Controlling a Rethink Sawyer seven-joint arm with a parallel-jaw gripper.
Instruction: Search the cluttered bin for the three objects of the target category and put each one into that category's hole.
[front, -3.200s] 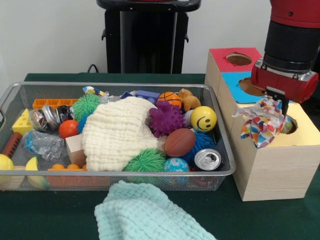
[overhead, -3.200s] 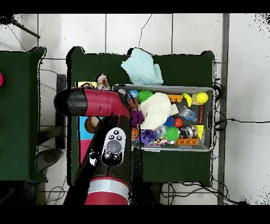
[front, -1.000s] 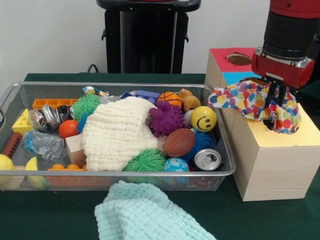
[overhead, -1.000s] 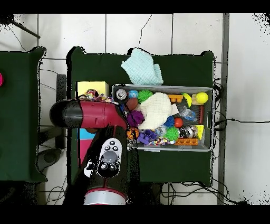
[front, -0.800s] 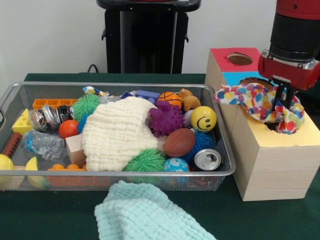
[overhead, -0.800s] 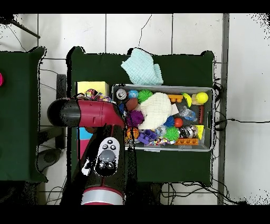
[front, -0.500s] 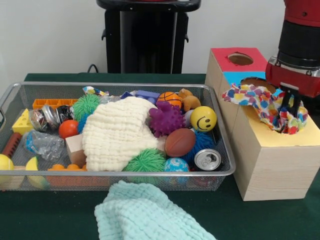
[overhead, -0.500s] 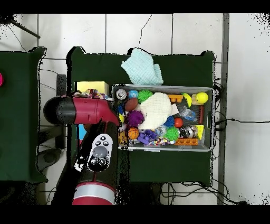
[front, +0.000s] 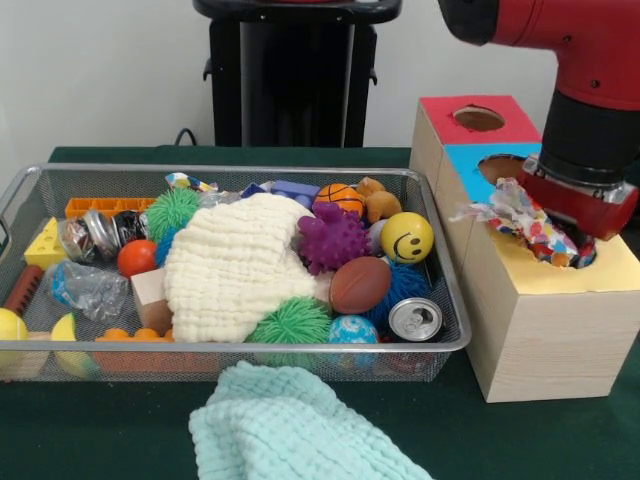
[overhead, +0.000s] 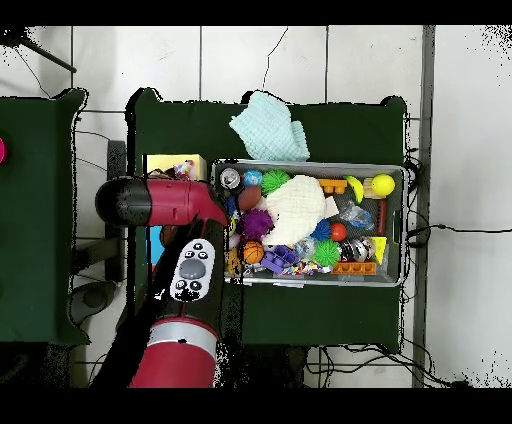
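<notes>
The claw (front: 574, 240) is sitting low over the yellow-topped hole (front: 580, 256) at the 3 o'clock side of the front view, its fingers hidden behind the red wrist housing and the bag, so I cannot tell whether it is spread or closed. A polka-dot bag (front: 522, 219) is trailing out of that hole, its loose end lying toward 9 o'clock across the yellow panel of the pale wooden box (front: 540, 330). Beyond the yellow panel, toward 12 o'clock, the blue-topped hole (front: 503, 170) and the red-topped hole (front: 477, 118) are standing uncovered. The arm (overhead: 165, 204) is reaching across the boxes in the overhead view, covering most of them. The bin (front: 230, 172) is resting on the table (front: 500, 440) just beside the boxes, at 9 o'clock from them. Inside it, a cream waffle cloth (front: 235, 265) is draping over the middle, with a purple spiky ball (front: 331, 238), a yellow smiley ball (front: 406, 237), a brown football (front: 359, 284) and a drinks can (front: 414, 319) lying near the bin's box-side end. A mint-green waffle cloth (front: 295, 425) is lying on the table at 6 o'clock, outside the bin.
</notes>
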